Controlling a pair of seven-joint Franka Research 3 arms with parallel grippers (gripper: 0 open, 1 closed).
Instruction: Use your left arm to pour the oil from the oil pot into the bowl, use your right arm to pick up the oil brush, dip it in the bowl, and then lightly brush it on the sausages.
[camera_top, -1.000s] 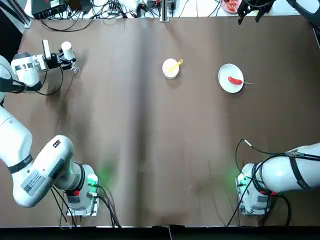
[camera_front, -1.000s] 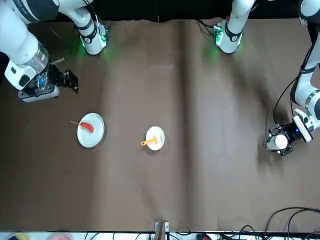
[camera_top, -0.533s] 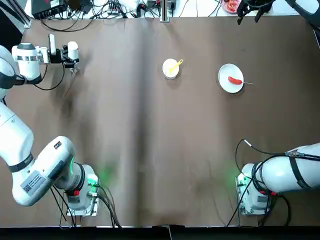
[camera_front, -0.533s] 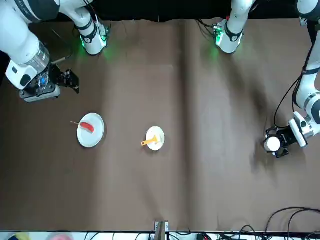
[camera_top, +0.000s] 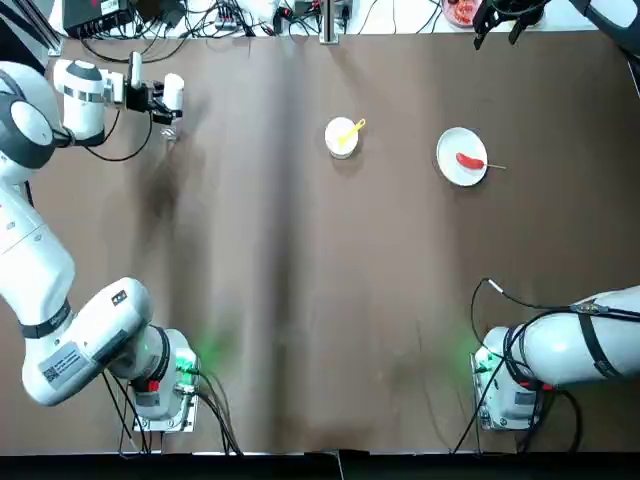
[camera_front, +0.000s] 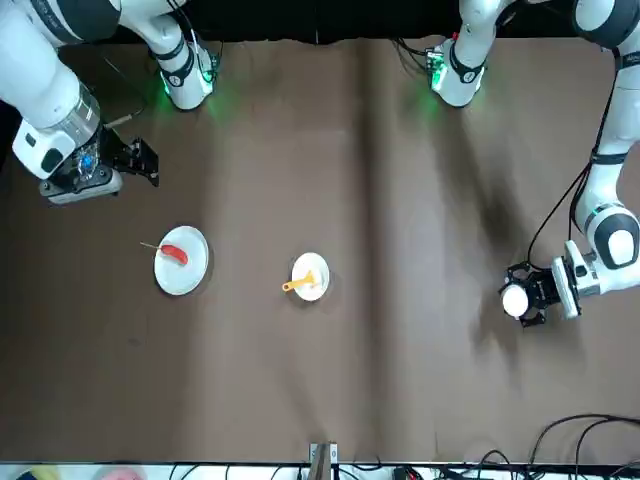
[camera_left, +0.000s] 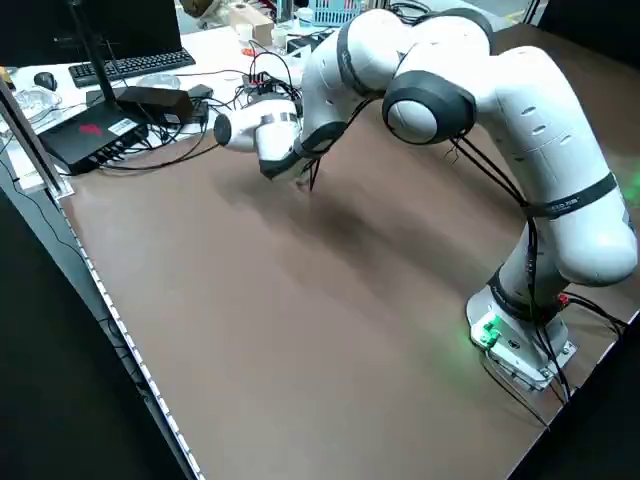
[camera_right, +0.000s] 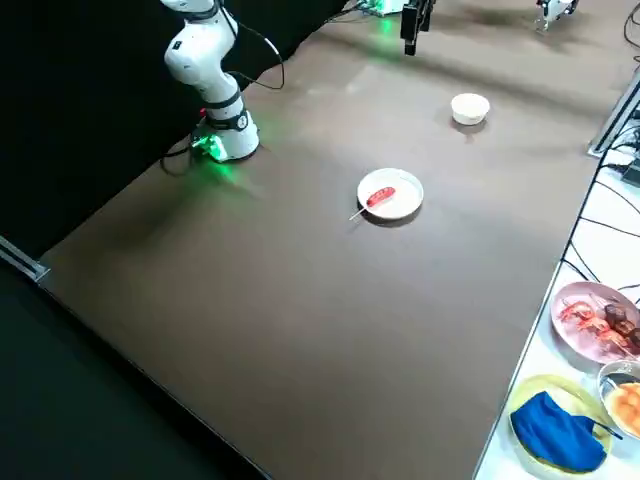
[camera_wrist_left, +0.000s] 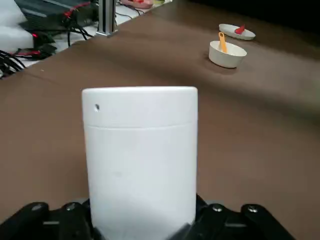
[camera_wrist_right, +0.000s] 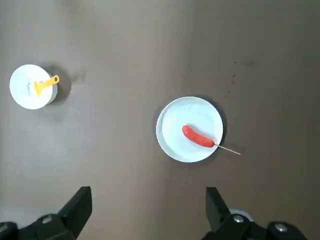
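Left gripper (camera_top: 160, 98) clamped on oil pot (camera_top: 173, 90), carried clear of the table, bowl (camera_top: 341, 138) with oil brush (camera_top: 352, 129) well ahead; right gripper (camera_wrist_right: 145, 212) open, high above sausage (camera_wrist_right: 198, 136); pouring, dipping, brushing all undone.

Counting around the bowl (camera_top: 341, 138), one small white bowl on the brown table: one yellow oil brush (camera_top: 351, 130) resting in it. Just to its side, one white plate (camera_top: 462, 157) carrying one red sausage (camera_top: 470, 160) on a stick. Well away toward the table's far left corner, one white-capped oil pot (camera_top: 172, 93). And two robot arms at work.
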